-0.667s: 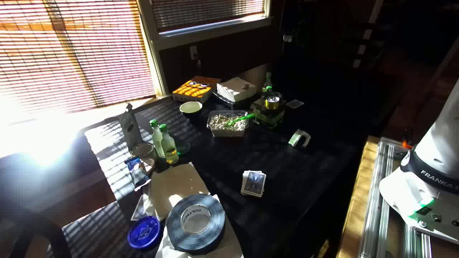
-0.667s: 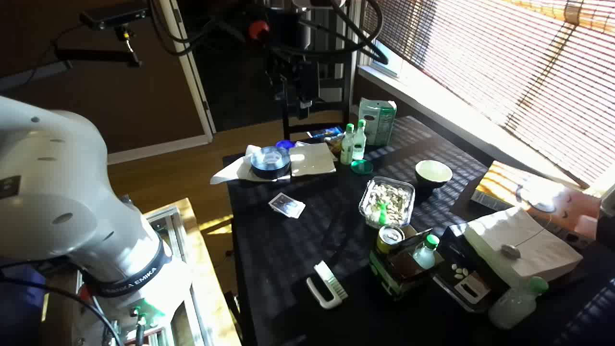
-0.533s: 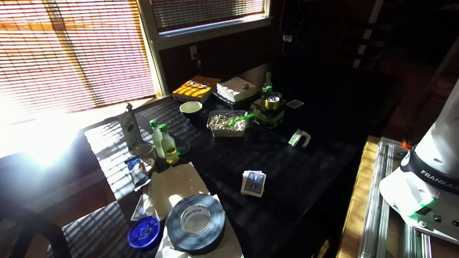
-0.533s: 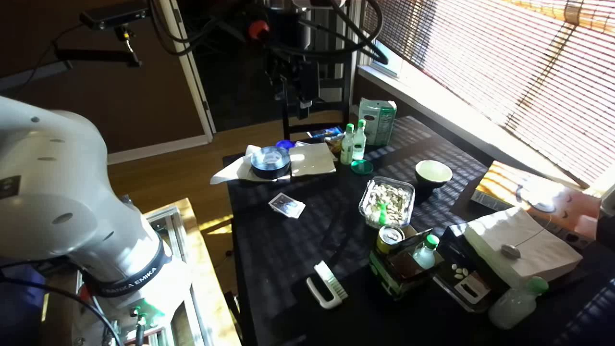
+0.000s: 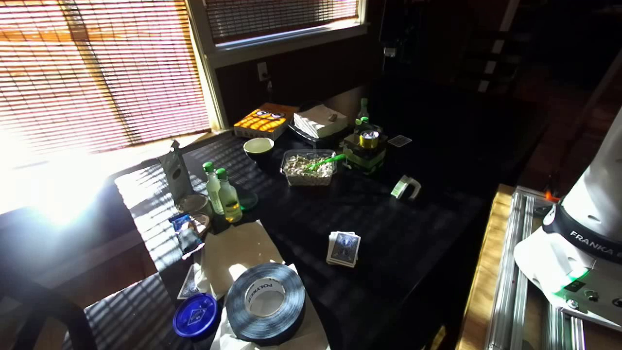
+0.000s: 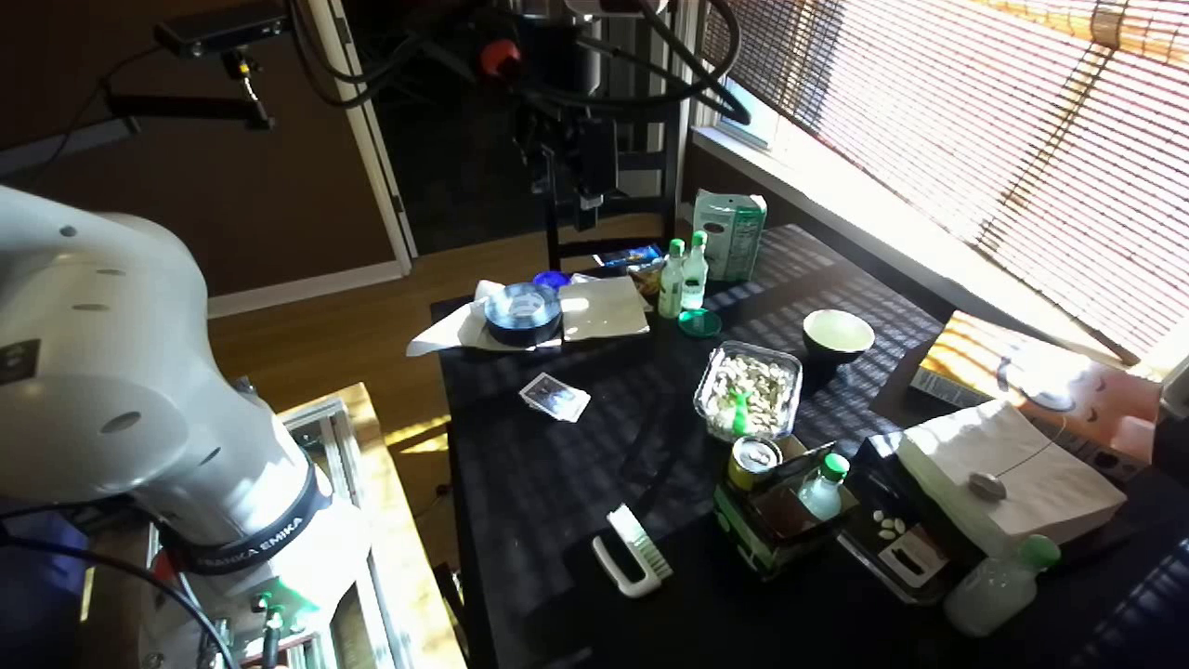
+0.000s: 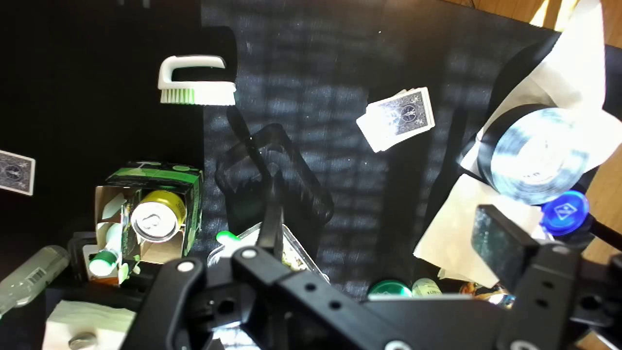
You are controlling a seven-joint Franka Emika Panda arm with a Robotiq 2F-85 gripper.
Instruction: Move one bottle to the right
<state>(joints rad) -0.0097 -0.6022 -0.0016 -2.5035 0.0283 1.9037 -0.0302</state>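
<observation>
Two near-identical light-green bottles with green caps stand upright side by side. The nearer bottle (image 5: 230,198) and its twin (image 5: 213,190) show in an exterior view; the same pair, one bottle (image 6: 671,286) beside another bottle (image 6: 694,275), appears from across the table. Part of a bottle (image 7: 426,288) peeks out in the wrist view, the rest hidden behind the gripper body. My gripper (image 7: 387,223) has its jaws wide apart with nothing between them. It hangs above the table, and in an exterior view the dark gripper (image 6: 565,190) is apart from the bottles.
Around the pair are a green lid (image 6: 699,322), a standing pouch (image 6: 730,232) and a cardboard sheet (image 6: 604,308). A food tray (image 7: 296,243), a box with a can (image 7: 158,216), a brush (image 7: 198,92), cards (image 7: 396,119) and a tape roll (image 7: 537,150) lie elsewhere.
</observation>
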